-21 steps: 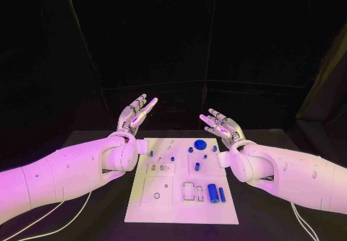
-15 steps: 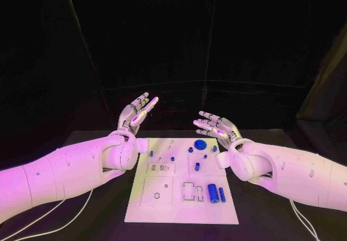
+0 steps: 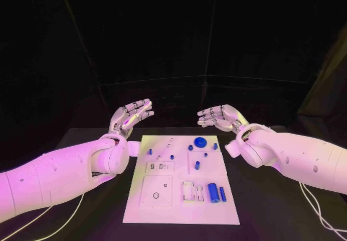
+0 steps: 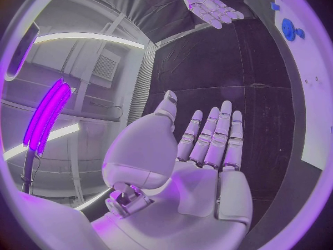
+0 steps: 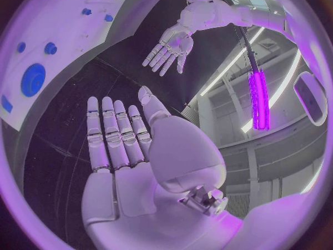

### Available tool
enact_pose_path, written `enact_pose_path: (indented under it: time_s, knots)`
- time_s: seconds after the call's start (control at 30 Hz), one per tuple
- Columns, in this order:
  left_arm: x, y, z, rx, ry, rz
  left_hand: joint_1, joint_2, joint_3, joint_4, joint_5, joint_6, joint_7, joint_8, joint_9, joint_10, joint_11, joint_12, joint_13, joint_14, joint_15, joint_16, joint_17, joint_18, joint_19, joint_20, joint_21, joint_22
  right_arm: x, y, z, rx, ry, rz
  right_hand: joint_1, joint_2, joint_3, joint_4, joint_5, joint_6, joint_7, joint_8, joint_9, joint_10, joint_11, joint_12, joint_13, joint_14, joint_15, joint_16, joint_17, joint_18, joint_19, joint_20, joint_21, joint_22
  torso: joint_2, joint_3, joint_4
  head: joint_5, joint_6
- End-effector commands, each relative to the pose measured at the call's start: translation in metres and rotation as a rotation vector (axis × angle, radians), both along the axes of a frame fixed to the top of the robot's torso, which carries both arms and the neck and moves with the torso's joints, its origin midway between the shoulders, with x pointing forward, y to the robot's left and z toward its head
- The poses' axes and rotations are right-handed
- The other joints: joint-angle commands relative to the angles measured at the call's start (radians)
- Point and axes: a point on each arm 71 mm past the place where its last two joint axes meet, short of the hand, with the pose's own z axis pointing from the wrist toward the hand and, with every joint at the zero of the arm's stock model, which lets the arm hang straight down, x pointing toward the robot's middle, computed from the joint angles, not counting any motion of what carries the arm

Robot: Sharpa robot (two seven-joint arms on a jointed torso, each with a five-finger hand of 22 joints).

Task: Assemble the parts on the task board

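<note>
Silver fingers spread and empty: the left hand (image 3: 132,116) hangs above the table beyond the far left corner of the task board (image 3: 148,211), palm turned inward, holding nothing. The right hand (image 3: 220,117) mirrors it beyond the far right corner, fingers slightly curled but apart, also empty. The wrist views agree, each showing an open palm with straight fingers and the other hand facing it across the dark table (image 3: 268,216).

The board lies between and nearer the robot than both hands, its long axis running away from the robot. The blue parts sit mostly on its right half: a round disc (image 3: 200,142) near the far edge, small pegs (image 3: 191,148) beside it, and a thick cylinder (image 3: 213,192) with a thinner rod (image 3: 222,194) beside it lying near the middle right, both pointing along the board's length.

The right hand looks nearer the disc and the cylinder, so I judge it the likelier to reach first, drawing back toward the robot and down. No part is in hand yet.
</note>
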Motion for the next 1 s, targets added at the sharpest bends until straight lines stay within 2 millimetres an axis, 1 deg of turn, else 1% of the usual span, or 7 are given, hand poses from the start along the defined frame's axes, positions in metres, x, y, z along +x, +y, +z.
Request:
enact_pose_path:
  time_s: [0.03, 0.27, 0.37, 0.47, 0.6, 0.93, 1.0]
  knots:
    - [-0.005, -0.002, 0.01, -0.017, -0.106, -0.042, 0.012, 0.001, -0.001, -0.012, 0.002, 0.052, 0.087, 0.006, 0.001, 0.06, -0.009, 0.007, 0.0, 0.039, -0.011, 0.006, 0.001, 0.017, 0.083, -0.001, 0.03, 0.011, 0.001, 0.002, 0.007, -0.172, -0.081, 0.03, 0.003, 0.002, 0.026, -0.051, -0.005, 0.123, 0.002, -0.009, -0.001, 0.128, -0.029, -0.029, 0.002, 0.174, -0.044, 0.014, 0.007, 0.02, 0.104, -0.04, 0.068, 0.02, 0.022, 0.0009, 0.0054, -0.002, 0.002]
    - [-0.016, 0.0, 0.014, -0.01, -0.104, -0.083, 0.033, 0.006, -0.002, -0.048, 0.003, 0.171, 0.074, 0.005, -0.002, 0.139, -0.029, 0.006, -0.003, 0.148, -0.04, 0.015, -0.002, 0.038, 0.207, -0.009, 0.07, 0.015, 0.006, 0.005, 0.021, -0.381, -0.144, 0.062, 0.023, -0.025, 0.048, -0.05, 0.011, 0.18, -0.017, -0.017, 0.0, 0.212, -0.057, -0.046, 0.004, 0.316, -0.091, 0.037, 0.028, 0.018, 0.199, -0.096, 0.197, 0.086, 0.052, -0.0008, 0.0089, -0.009, 0.019]
    - [-0.024, 0.0, 0.016, -0.014, -0.098, -0.11, 0.036, 0.009, -0.002, -0.059, 0.003, 0.191, 0.07, 0.001, -0.003, 0.167, -0.035, 0.008, -0.002, 0.18, -0.047, 0.016, -0.004, 0.039, 0.236, -0.017, 0.075, 0.012, 0.005, 0.01, 0.025, -0.512, -0.179, 0.079, 0.03, -0.043, 0.056, -0.048, 0.028, 0.201, -0.029, -0.022, 0.0, 0.245, -0.073, -0.053, 0.004, 0.401, -0.116, 0.067, 0.052, 0.017, 0.236, -0.124, 0.286, 0.137, 0.069, -0.0016, 0.0124, -0.013, 0.027]
    - [-0.03, -0.002, 0.018, -0.021, -0.092, -0.134, 0.037, 0.01, -0.002, -0.067, 0.003, 0.202, 0.067, -0.003, -0.004, 0.18, -0.039, 0.006, -0.003, 0.202, -0.053, 0.017, -0.004, 0.039, 0.255, -0.021, 0.077, 0.01, 0.006, 0.015, 0.027, -0.629, -0.213, 0.087, 0.026, -0.056, 0.065, -0.048, 0.038, 0.21, -0.03, -0.032, -0.001, 0.256, -0.081, -0.061, 0.004, 0.443, -0.127, 0.078, 0.07, 0.016, 0.256, -0.14, 0.363, 0.184, 0.083, -0.0021, 0.0162, -0.017, 0.034]
    - [-0.038, -0.006, 0.021, -0.036, -0.087, -0.169, 0.037, 0.009, -0.003, -0.07, 0.003, 0.205, 0.067, -0.005, -0.004, 0.184, -0.04, 0.004, -0.003, 0.206, -0.054, 0.015, -0.005, 0.038, 0.259, -0.022, 0.076, 0.008, 0.006, 0.021, 0.026, -0.76, -0.25, 0.099, 0.007, -0.068, 0.078, -0.049, 0.036, 0.214, -0.033, -0.045, -0.001, 0.245, -0.081, -0.062, 0.004, 0.453, -0.13, 0.068, 0.085, 0.017, 0.273, -0.144, 0.443, 0.231, 0.104, -0.0026, 0.0232, -0.023, 0.04]
    - [-0.048, -0.017, 0.024, -0.061, -0.076, -0.227, 0.032, 0.003, -0.008, -0.074, 0.003, 0.209, 0.066, -0.008, -0.004, 0.188, -0.04, 0.001, -0.003, 0.206, -0.054, 0.008, -0.009, 0.037, 0.261, -0.023, 0.072, 0.004, 0.008, 0.036, 0.022, -0.931, -0.282, 0.127, -0.027, -0.086, 0.107, -0.047, 0.024, 0.184, -0.036, -0.054, -0.003, 0.199, -0.077, -0.063, 0.004, 0.464, -0.127, 0.047, 0.112, 0.018, 0.304, -0.138, 0.567, 0.307, 0.135, -0.0041, 0.035, -0.032, 0.045]
    - [-0.05, -0.018, 0.024, -0.063, -0.074, -0.232, 0.032, 0.003, -0.008, -0.074, 0.003, 0.209, 0.067, -0.009, -0.005, 0.188, -0.04, 0.0, -0.003, 0.206, -0.053, 0.006, -0.009, 0.037, 0.261, -0.023, 0.072, 0.003, 0.008, 0.038, 0.022, -0.95, -0.282, 0.133, -0.03, -0.09, 0.116, -0.047, 0.025, 0.176, -0.037, -0.053, -0.002, 0.177, -0.075, -0.063, 0.003, 0.466, -0.126, 0.041, 0.12, 0.007, 0.332, -0.137, 0.638, 0.395, 0.141, -0.0052, 0.0354, -0.033, 0.047]
